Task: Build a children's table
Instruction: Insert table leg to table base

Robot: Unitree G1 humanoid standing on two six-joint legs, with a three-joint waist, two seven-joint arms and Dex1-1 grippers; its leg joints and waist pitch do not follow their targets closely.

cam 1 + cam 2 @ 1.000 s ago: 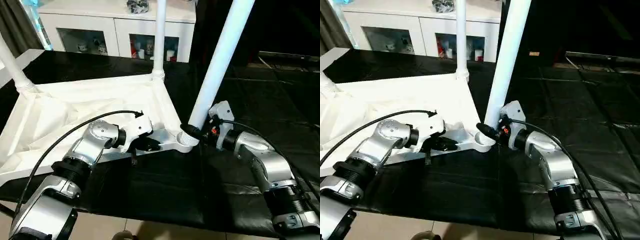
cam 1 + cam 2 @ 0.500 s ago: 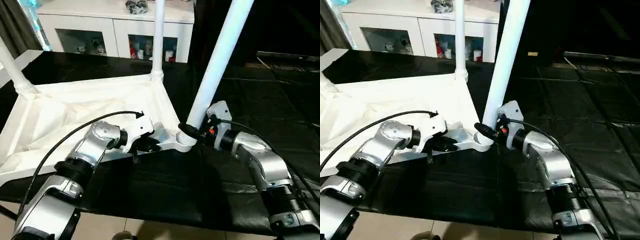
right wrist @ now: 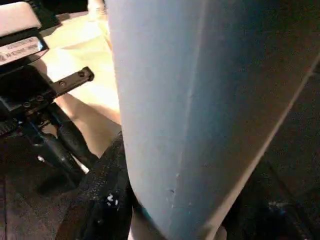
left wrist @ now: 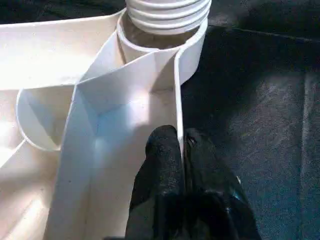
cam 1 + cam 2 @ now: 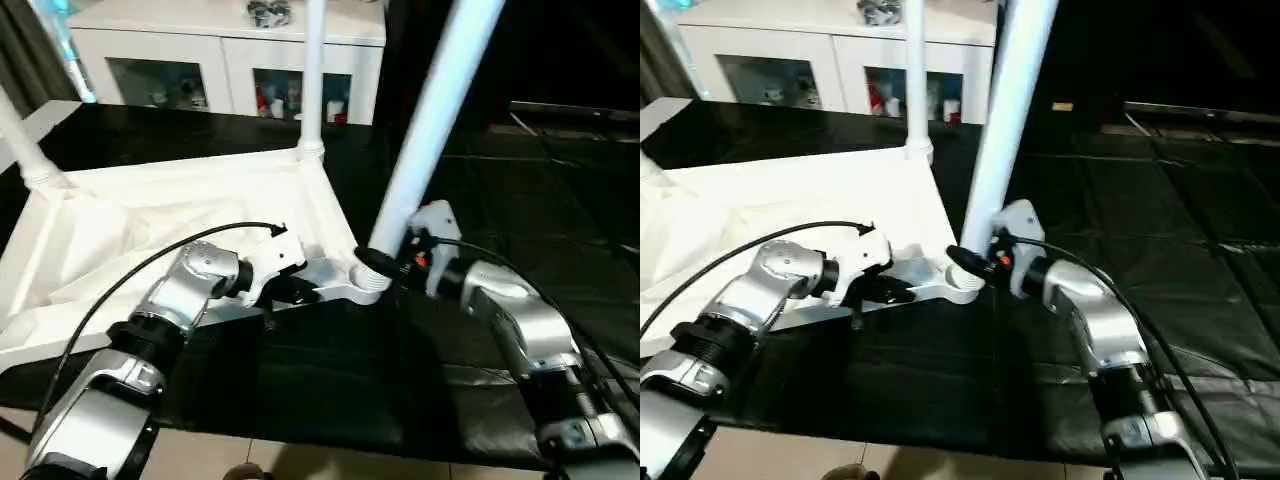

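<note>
Both grippers work at the near corner socket [image 5: 368, 281] of the upturned tabletop [image 5: 150, 235].

The left gripper [image 4: 182, 145] is pinched closed on the thin rim wall of the tabletop just beside that socket, one black finger [image 4: 161, 155] inside the rim, the other outside over the black mat [image 5: 520, 190]. The right gripper [image 5: 385, 263] is clamped around the foot of the tilted leg [image 5: 425, 125] right above the socket, its fingers either side of the tube. That leg's ribbed end sits in the socket and leans away from the tabletop. Beyond the socket, a second leg [image 5: 313, 75] stands upright at the far corner, a third [image 5: 22, 140] at the far left corner. The white cabinet [image 5: 225, 60] stands behind the tabletop.
</note>
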